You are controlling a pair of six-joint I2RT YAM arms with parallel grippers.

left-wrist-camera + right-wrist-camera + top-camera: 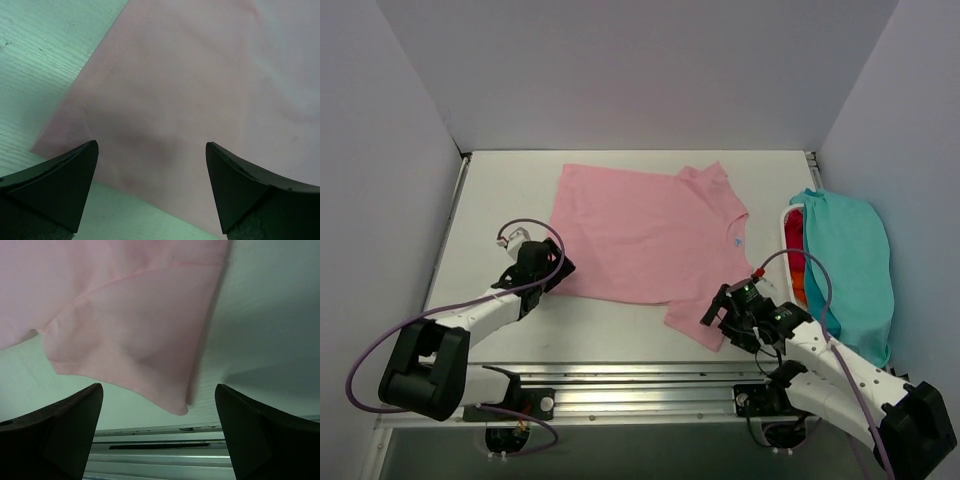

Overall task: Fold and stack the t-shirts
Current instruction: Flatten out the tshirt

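A light pink t-shirt [645,235] lies spread flat on the white table, neck to the right. My left gripper [558,272] is at its near left corner. In the left wrist view it stands open [151,145] just over the hem corner of the pink cloth [190,90], gripping nothing. My right gripper [718,312] is at the shirt's near sleeve. In the right wrist view it is open [159,387], with the tip of the pink sleeve [130,325] lying between and beyond its fingers [65,430]. A teal t-shirt [852,265] is draped at the right, with red and orange cloth [798,262] under it.
The teal shirt hangs over a white-rimmed basket [787,222] by the right wall. Grey walls close in the table on three sides. A metal rail [650,385] runs along the near edge, also seen as the rail [160,450] just below the right fingers.
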